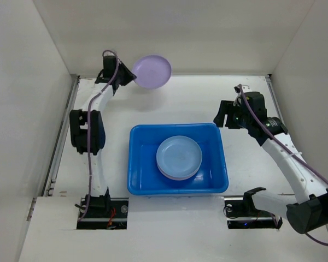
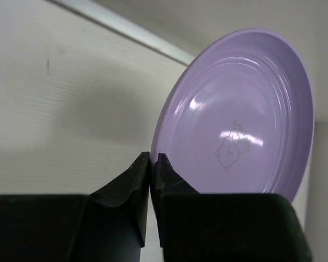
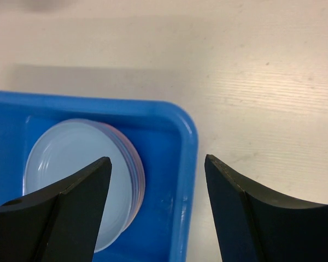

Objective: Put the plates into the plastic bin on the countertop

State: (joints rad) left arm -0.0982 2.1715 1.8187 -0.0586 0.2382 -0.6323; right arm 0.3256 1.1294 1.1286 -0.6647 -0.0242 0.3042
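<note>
The left jaws are pinched almost shut on the rim of a lilac plate [image 2: 240, 125], with only the thin edge of the plastic between them; the left wrist view shows the plate's hollow face, with a small line drawing at its middle, standing out beyond the tips. From above, this plate hangs at the back of the bench [image 1: 208, 103], just left of centre, raised off the surface to judge by the shadow beneath it, and well apart from the bin [image 1: 136, 180], lying beyond the bin's far-left corner. The right jaws stand wide open with nothing in them, poised just right of the bin's far-right corner and looking down on that corner. Inside the bin, near its middle, lies a stack of plates [image 1: 179, 155] with a pale blue one on top and lilac and pink edges showing under it. I judge the step in hand to be the carry of the lilac plate, gripped but not yet over the bin. The next move calls for swinging the left arm nearer and to the right until the plate is above the stack, turning it flat, lowering it close, and only then parting the jaws. With so narrow a hold on the rim, a quick swing could let it slip.
</note>
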